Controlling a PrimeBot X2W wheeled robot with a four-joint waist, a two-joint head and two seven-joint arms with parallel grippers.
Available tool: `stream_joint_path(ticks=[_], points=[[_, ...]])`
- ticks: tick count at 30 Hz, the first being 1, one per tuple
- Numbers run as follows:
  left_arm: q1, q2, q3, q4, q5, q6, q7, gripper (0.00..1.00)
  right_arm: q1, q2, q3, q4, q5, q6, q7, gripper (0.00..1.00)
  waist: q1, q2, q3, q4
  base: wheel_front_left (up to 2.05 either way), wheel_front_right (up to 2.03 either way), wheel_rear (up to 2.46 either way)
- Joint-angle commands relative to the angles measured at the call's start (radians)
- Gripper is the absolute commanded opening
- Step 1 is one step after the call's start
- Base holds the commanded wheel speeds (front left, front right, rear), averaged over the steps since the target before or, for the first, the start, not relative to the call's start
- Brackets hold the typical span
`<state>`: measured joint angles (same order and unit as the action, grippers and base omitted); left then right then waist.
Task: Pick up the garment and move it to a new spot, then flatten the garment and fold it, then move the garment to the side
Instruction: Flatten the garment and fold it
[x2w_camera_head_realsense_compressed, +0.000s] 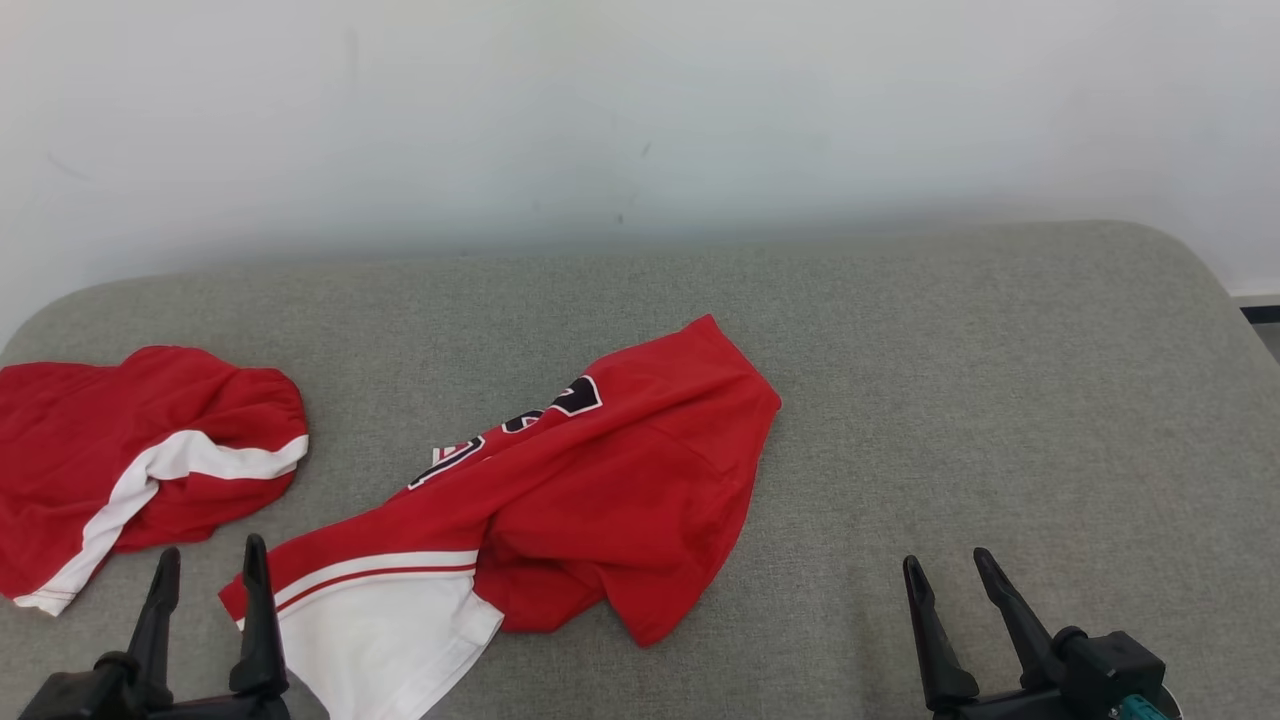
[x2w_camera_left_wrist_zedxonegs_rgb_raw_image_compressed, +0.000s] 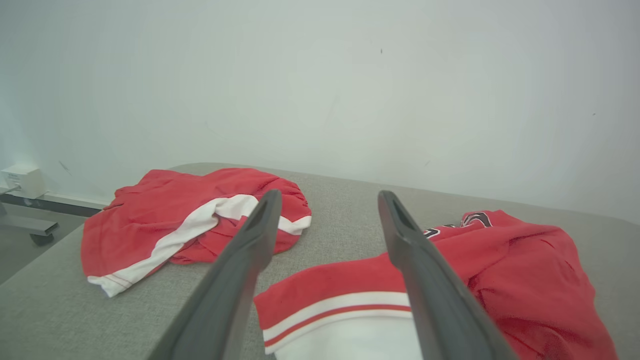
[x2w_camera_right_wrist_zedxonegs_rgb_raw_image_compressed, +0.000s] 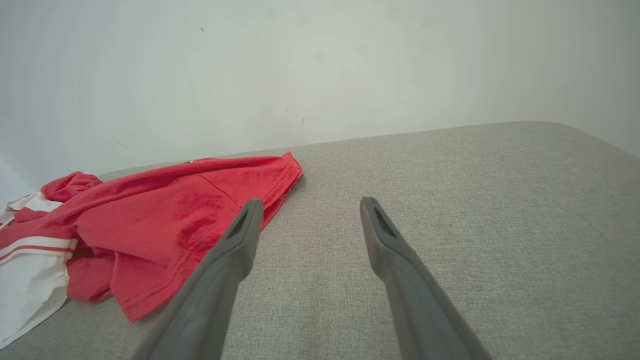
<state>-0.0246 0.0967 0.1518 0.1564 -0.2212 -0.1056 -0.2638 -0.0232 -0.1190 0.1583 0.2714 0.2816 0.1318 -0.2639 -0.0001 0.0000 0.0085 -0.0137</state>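
Note:
A crumpled red garment (x2w_camera_head_realsense_compressed: 620, 480) with a white striped panel and black lettering lies in the middle of the grey padded surface (x2w_camera_head_realsense_compressed: 950, 380). My left gripper (x2w_camera_head_realsense_compressed: 212, 548) is open just left of its white-striped end, with nothing between the fingers. In the left wrist view the gripper (x2w_camera_left_wrist_zedxonegs_rgb_raw_image_compressed: 329, 194) hangs open above that end of the garment (x2w_camera_left_wrist_zedxonegs_rgb_raw_image_compressed: 525, 270). My right gripper (x2w_camera_head_realsense_compressed: 946, 558) stands open over bare padding, right of the garment. The right wrist view puts the garment (x2w_camera_right_wrist_zedxonegs_rgb_raw_image_compressed: 175, 220) left of the open gripper (x2w_camera_right_wrist_zedxonegs_rgb_raw_image_compressed: 312, 201).
A second red and white garment (x2w_camera_head_realsense_compressed: 90, 440) lies bunched at the left edge, also in the left wrist view (x2w_camera_left_wrist_zedxonegs_rgb_raw_image_compressed: 170, 215). A pale wall (x2w_camera_head_realsense_compressed: 640, 120) runs behind the surface. A white box (x2w_camera_left_wrist_zedxonegs_rgb_raw_image_compressed: 22, 181) sits by the wall beyond the left edge.

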Motion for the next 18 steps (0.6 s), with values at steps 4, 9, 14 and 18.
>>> stream_joint_path(ticks=[4, 9, 14, 18], points=[[0.038, -0.023, 0.0, -0.059, 0.032, 0.007, -0.001, 1.0, 0.004, -0.003, 0.002, -0.005, 0.0, -0.002, -0.001, 1.0, 0.0001, 0.0, -0.005, 0.003, 0.0, 0.0, 0.0], [0.063, -0.036, -0.005, -0.097, 0.059, 0.01, -0.001, 1.0, 0.01, -0.006, 0.0, -0.008, 0.001, -0.002, -0.001, 1.0, 0.0001, 0.0, -0.005, 0.0, 0.0, 0.0, 0.0], [0.074, -0.038, -0.008, -0.109, 0.071, 0.007, -0.001, 1.0, 0.014, -0.003, 0.0, -0.007, 0.0, -0.002, -0.001, 1.0, 0.0001, 0.0, -0.005, -0.002, 0.0, 0.0, 0.0], [0.07, -0.04, -0.007, -0.108, 0.076, 0.002, -0.001, 1.0, 0.015, 0.002, 0.0, -0.002, 0.001, -0.002, -0.001, 1.0, 0.0001, 0.0, -0.005, 0.0, 0.0, 0.0, 0.0]])
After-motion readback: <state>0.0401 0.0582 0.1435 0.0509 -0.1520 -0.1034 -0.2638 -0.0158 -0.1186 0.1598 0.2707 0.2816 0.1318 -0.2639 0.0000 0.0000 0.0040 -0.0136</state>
